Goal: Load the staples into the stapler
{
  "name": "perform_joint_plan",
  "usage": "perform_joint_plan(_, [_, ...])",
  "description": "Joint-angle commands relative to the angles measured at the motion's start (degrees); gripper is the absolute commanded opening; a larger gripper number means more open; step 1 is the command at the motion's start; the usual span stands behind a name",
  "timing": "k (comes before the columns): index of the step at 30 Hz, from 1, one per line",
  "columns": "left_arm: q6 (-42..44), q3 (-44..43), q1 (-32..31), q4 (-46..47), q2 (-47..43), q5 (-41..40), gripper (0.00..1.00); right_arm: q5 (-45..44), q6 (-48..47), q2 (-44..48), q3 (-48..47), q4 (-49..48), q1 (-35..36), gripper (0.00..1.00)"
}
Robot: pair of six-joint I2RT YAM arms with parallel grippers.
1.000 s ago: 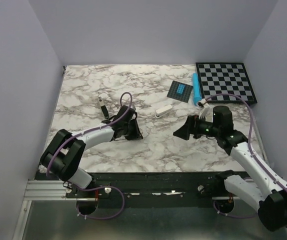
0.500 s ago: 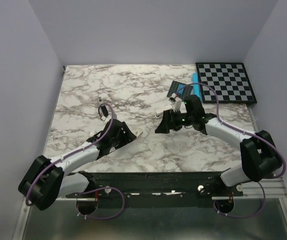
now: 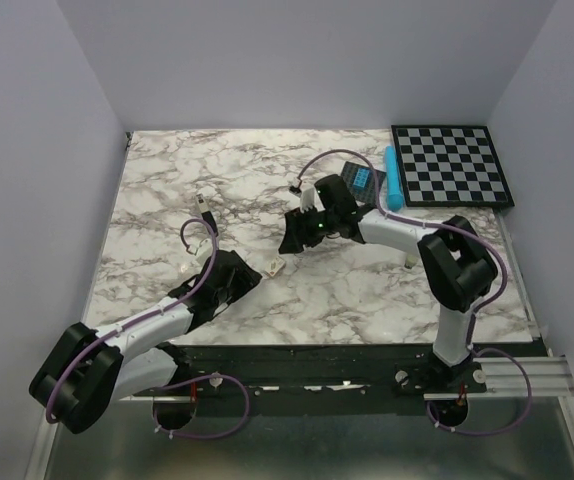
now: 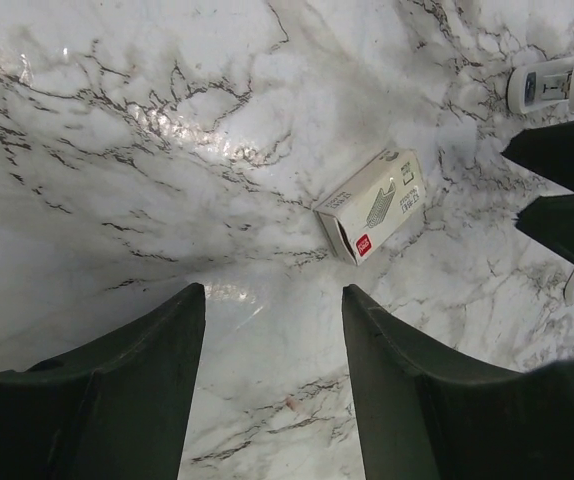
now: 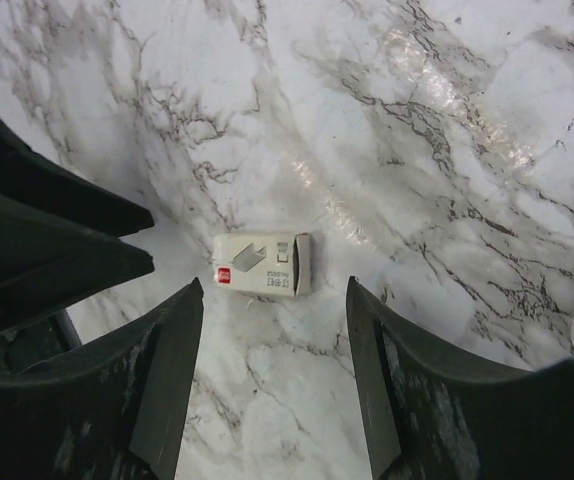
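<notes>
Both sets of jaws stand spread and empty. Nearest, the left gripper (image 4: 272, 295) points at the staples box (image 4: 372, 205), which lies flat on the marble table (image 3: 167, 170) just ahead of it; the right gripper (image 5: 274, 290) faces the box from the far side. Farther back on the left, the stapler (image 3: 201, 207) lies well apart from both

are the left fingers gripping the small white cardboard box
No, the white box lies on the marble table ahead of the left fingers.
</notes>
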State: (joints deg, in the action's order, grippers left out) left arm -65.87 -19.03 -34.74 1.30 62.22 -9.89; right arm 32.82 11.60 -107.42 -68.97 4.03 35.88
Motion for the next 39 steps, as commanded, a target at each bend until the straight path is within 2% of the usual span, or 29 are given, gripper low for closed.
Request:
perform_joint_plan(1, [-0.84,0.57,-0.15,2.13,-0.25,-2.06,0.63,-3.99,-2.1,-4.64,-4.32,2.29,1.21,0.66])
perform_joint_plan(14, [-0.49,0.75,-0.15,4.23,1.86,0.4,0.6,-3.64,-1.84,-11.15,-7.32,3.35,3.14,0.54])
perform_joint_plan(27, [-0.4,-0.84,-0.24,7.49,7.91,2.86,0.46,-0.92,0.09,-10.27,-4.07,0.89,3.41,0.43])
perform_joint_plan(34, [-0.4,-1.36,-0.15,9.24,10.91,3.82,0.43,0.31,1.06,-9.48,-2.4,-0.34,3.41,0.37])
perform_joint_plan(39, [-0.49,-1.54,-0.15,10.39,12.66,5.05,0.42,0.76,1.76,-8.78,-1.26,-1.31,3.41,0.27])
